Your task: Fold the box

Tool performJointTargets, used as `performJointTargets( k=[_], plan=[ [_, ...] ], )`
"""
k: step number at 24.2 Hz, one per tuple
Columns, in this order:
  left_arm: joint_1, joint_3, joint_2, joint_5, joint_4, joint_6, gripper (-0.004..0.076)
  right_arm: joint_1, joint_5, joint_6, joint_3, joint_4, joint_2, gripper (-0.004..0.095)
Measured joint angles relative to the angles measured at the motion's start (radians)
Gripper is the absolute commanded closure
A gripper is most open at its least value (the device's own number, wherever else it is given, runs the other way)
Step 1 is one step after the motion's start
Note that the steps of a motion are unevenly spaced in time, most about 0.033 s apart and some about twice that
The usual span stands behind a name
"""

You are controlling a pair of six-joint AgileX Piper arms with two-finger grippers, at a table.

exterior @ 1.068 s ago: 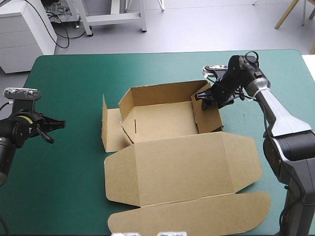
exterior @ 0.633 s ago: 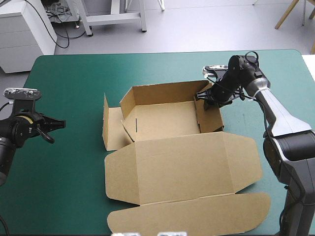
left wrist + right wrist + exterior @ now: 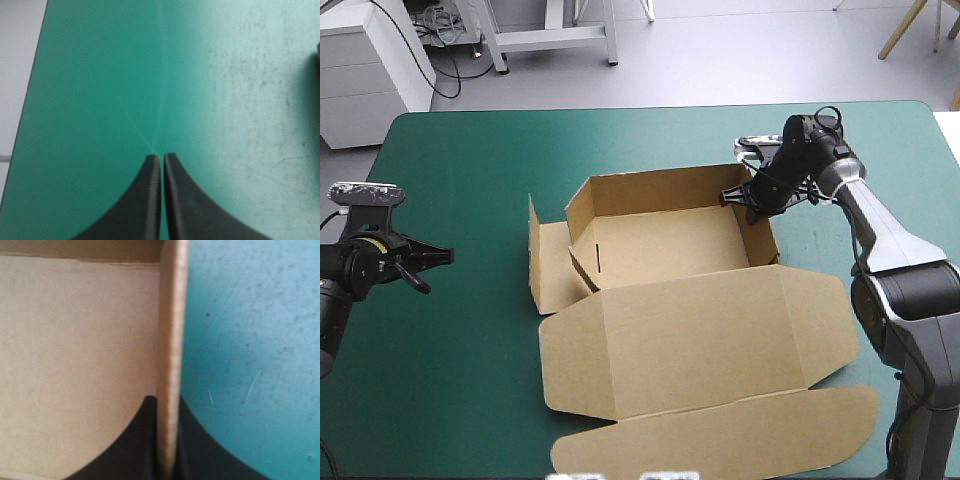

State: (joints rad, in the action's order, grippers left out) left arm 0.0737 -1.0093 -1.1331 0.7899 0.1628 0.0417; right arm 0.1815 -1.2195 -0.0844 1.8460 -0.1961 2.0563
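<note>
When you look from up high, the box point(image 3: 690, 340) sits centred on the counter point(image 3: 470, 160), tray's long side running left-right, lid flat toward the near edge. Over there the right pincer point(image 3: 752, 205) clamps the tray's right wall point(image 3: 765, 240), and the left pincer point(image 3: 445, 257) hangs well apart by the left edge. Left wrist: fingers point(image 3: 145, 200) closed over teal-green cover point(image 3: 225, 75). Right wrist: wall pinched between fingers.

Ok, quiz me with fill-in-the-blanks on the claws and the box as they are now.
1. The right claw is shut on a ___ of the box.
2. The left claw is ___, with nothing in it.
3. The lid lies ___ on the table.
Missing words: wall; shut; flat.
</note>
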Motion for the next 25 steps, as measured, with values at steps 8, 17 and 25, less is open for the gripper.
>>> performJointTargets(
  k=[8, 17, 25],
  plan=[
    [0.0, 0.0, 0.0, 0.001, 0.0, 0.0, 0.0732, 0.0, 0.003, -0.008, 0.001, -0.004, 0.002, 0.0927],
    [0.0, 0.0, 0.0, 0.001, 0.0, 0.0, 0.0734, 0.002, 0.008, -0.02, -0.01, -0.003, -0.046, 0.0927],
    [0.0, 0.0, 0.0, 0.001, 0.001, 0.0, 0.0734, 0.002, 0.002, -0.038, -0.01, -0.006, -0.213, 0.0927]
  ],
)
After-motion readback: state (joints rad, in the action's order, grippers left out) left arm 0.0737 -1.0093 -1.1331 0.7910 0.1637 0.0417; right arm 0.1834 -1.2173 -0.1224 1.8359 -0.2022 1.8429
